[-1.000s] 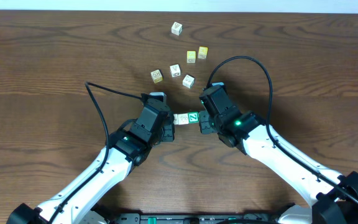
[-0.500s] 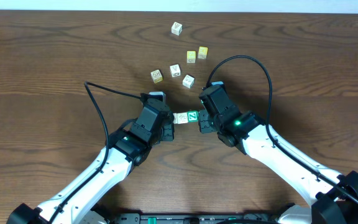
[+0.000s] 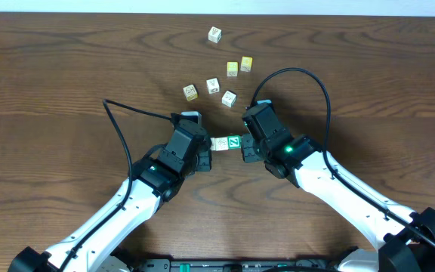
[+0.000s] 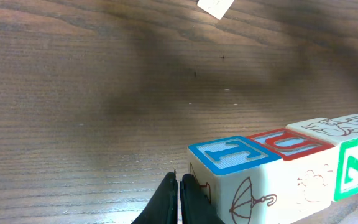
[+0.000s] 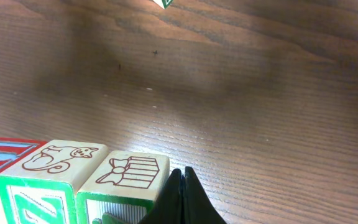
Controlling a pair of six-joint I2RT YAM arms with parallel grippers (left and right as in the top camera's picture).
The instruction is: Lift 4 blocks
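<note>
The four blocks [image 3: 227,143] are held end to end in one short row in the air above about the middle of the worktop [image 3: 66,68], squeezed between the two hands. The left hand [image 4: 179,198], its fingers pressed together with nothing between them, butts the blue-edged block [image 4: 232,158]. The right hand [image 5: 183,186], likewise closed on nothing, butts the green block [image 5: 126,177] at the other end. These look like light, stiff wooden cubes with smooth painted faces. Only end pressure binds the row, so each hand should push squarely on the centre of its end face, or the row may buckle at a joint.
</note>
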